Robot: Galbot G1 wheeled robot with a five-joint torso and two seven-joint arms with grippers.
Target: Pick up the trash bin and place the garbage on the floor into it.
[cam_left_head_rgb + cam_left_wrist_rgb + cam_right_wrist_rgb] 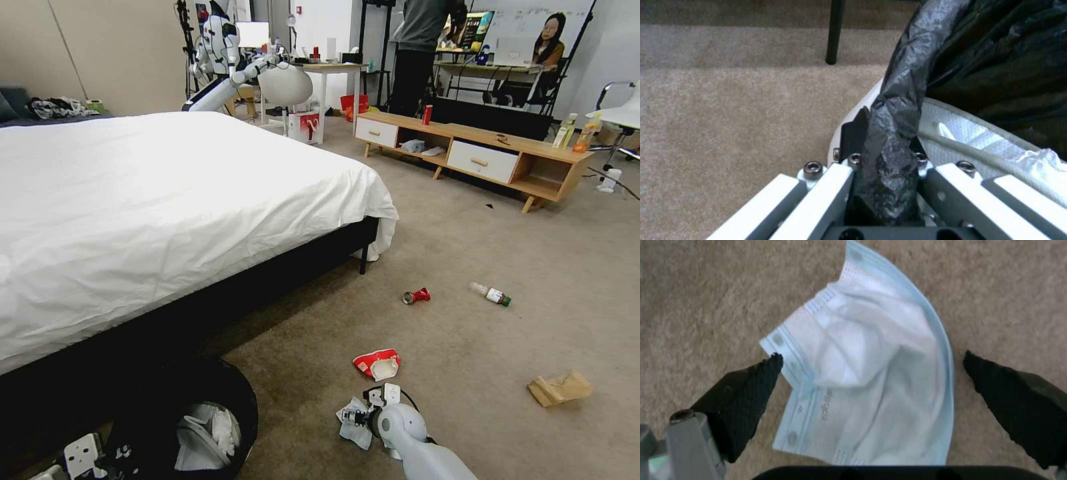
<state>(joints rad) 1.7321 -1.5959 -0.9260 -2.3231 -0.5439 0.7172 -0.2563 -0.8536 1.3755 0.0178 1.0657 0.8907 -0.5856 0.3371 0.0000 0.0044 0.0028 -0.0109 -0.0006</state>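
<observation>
On tan carpet beside the white-sheeted bed (167, 200), our right pincer (867, 370) gapes wide around a crumpled pale-blue face mask (867, 380), while our left pincer (885, 160) clamps the black-bagged round white trash bin (862, 100) by its rim.

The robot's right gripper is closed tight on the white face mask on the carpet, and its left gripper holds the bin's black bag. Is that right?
Not quite. In the right wrist view the right gripper is open, one finger on each side of the face mask, which lies on the carpet. The rest holds: the left gripper is clamped on the black bag at the trash bin's rim.
</observation>
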